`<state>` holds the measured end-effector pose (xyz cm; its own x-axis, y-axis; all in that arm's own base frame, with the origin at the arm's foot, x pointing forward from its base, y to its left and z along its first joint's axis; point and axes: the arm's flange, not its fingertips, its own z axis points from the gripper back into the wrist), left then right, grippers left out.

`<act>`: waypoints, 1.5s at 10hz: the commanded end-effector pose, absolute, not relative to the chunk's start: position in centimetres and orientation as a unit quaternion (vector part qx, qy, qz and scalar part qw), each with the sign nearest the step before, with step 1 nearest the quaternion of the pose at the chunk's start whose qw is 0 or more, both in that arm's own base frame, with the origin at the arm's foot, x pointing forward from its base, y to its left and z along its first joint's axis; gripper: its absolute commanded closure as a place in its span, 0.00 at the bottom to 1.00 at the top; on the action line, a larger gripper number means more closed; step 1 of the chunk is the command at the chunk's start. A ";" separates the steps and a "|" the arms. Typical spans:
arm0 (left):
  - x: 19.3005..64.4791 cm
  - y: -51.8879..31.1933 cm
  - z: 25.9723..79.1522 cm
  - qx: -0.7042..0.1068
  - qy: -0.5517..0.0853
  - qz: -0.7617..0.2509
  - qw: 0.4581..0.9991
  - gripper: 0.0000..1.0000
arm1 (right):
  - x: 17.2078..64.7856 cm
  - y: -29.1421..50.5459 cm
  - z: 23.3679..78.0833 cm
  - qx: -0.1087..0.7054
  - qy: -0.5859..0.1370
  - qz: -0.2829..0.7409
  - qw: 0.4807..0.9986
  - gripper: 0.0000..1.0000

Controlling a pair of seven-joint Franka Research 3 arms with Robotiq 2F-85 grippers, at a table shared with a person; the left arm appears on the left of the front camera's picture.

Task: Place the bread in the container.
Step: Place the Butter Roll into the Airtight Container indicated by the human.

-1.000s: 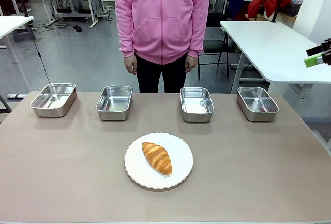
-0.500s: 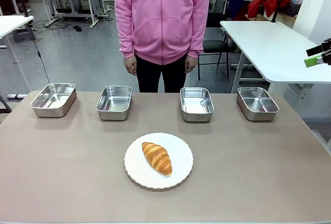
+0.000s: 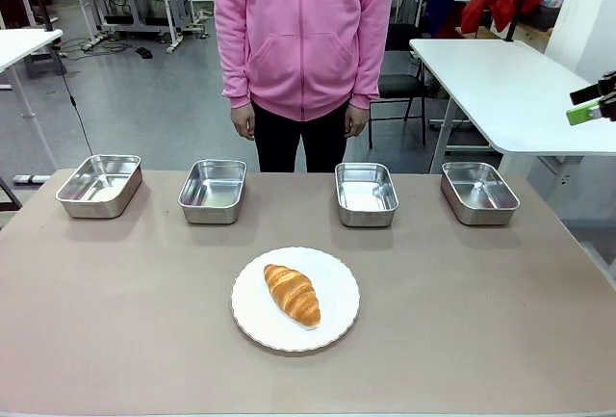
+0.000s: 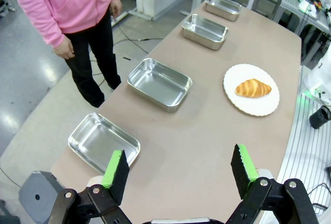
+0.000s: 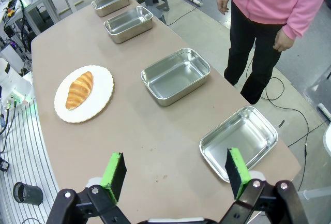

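Note:
The bread (image 3: 292,294), a golden-brown croissant, lies on a round white plate (image 3: 337,313) at the table's front middle. Several alike steel containers stand in a row along the far edge, among them the far-left one (image 3: 99,186) and the far-right one (image 3: 478,192); all look empty. My left gripper (image 4: 178,164) hangs open high over the table's left end, above the nearest container (image 4: 103,141), far from the bread (image 4: 252,88). Over the right end, my right gripper (image 5: 175,172) is open too, above another container (image 5: 239,140), with the bread (image 5: 79,89) far off.
A person in a pink hoodie (image 3: 300,32) stands behind the far edge, hands hanging at the sides. A green fingertip (image 3: 583,112) of the right gripper juts in at the right border. A white table (image 3: 500,90) stands behind on the right.

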<state>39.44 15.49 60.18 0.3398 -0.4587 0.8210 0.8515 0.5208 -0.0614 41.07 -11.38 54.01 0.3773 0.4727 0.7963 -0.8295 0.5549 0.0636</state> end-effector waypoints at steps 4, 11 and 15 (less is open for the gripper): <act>39.3 15.5 60.2 -0.251 -0.393 -0.421 0.778 0.00 | 41.0 -11.3 54.2 0.236 -0.382 0.411 0.794 0.00; 39.3 15.5 60.2 -0.251 -0.393 -0.421 0.778 0.00 | 41.0 -11.3 54.2 0.236 -0.382 0.411 0.794 0.00; 39.3 15.5 60.2 -0.251 -0.393 -0.421 0.778 0.00 | 41.0 -11.3 54.2 0.236 -0.382 0.411 0.794 0.00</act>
